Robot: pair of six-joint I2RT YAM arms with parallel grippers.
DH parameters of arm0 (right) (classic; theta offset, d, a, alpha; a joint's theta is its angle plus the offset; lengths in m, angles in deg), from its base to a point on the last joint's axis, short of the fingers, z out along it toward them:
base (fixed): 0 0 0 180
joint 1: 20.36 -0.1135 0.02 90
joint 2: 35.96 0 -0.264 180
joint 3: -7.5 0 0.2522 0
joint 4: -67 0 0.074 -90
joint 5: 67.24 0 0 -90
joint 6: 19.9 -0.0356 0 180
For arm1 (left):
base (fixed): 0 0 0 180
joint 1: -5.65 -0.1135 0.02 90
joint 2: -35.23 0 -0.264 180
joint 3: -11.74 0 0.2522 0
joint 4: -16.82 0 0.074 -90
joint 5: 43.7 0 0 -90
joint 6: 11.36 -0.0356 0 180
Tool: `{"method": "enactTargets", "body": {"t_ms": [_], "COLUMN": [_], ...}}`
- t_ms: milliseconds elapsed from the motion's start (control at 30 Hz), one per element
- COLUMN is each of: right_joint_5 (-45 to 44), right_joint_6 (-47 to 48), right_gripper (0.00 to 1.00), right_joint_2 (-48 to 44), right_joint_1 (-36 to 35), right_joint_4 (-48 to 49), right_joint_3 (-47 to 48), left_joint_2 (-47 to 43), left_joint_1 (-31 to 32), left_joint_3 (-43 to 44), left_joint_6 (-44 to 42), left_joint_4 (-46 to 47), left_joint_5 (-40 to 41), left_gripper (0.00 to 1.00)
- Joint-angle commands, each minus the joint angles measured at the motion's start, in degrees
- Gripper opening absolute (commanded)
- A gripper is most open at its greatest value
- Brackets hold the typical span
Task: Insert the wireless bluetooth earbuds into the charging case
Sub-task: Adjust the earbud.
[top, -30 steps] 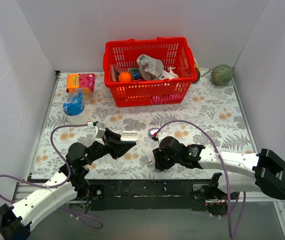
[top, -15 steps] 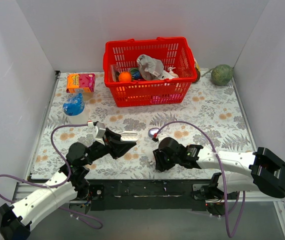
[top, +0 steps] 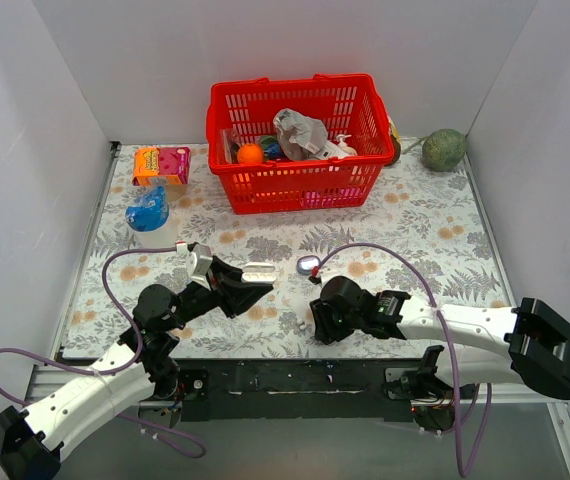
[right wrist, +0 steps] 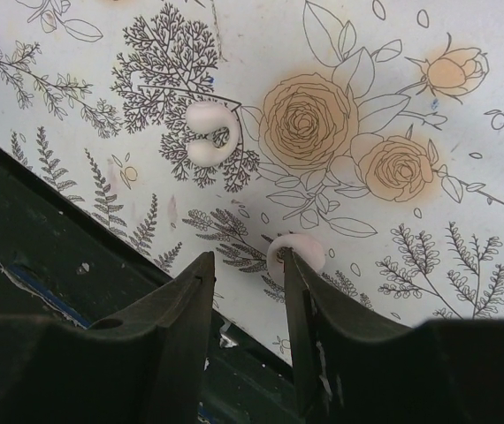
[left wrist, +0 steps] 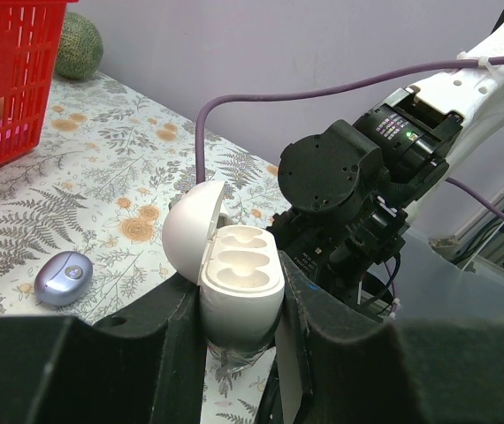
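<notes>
I read the right gripper as open: pale earbud at one fingertip, second earbud farther ahead. Left gripper clamps the lid-open charging case.

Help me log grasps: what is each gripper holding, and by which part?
The left gripper clamps the open white charging case by the sides of its lower shell. The right gripper is open and holds nothing.

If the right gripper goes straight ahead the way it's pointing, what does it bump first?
Probably the pale earbud lying at one fingertip of the open right gripper, or the flowery tablecloth under it; the depth is hard to judge.
</notes>
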Motion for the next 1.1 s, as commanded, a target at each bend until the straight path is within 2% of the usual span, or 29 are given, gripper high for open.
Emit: {"method": "enactTargets", "body": {"t_ms": [0,867,1067], "right_joint_5": [-1.4,-4.8,-5.5], "right_joint_6": [-1.0,-5.4,-6.0], "right_gripper": [0.45,0.41,0.37], "right_joint_2": [-1.5,-4.0,-4.0], "right_joint_1": [-0.3,-0.3,-0.3], "right_joint_4": [-0.9,-4.6,-5.3], "right_joint_3": [-1.2,-4.1,-4.4], "left_joint_2": [0.1,0.0,0.0], "left_joint_1": [-0.1,-0.1,-0.1], "left_joint_3": [-0.3,-0.1,-0.1], "left_joint_6": [0.2,0.9,1.0], "left_joint_4": [0.4,0.0,-0.2], "left_joint_5": [0.0,0.2,0.1], "left_gripper": [0.0,0.0,0.0]}}
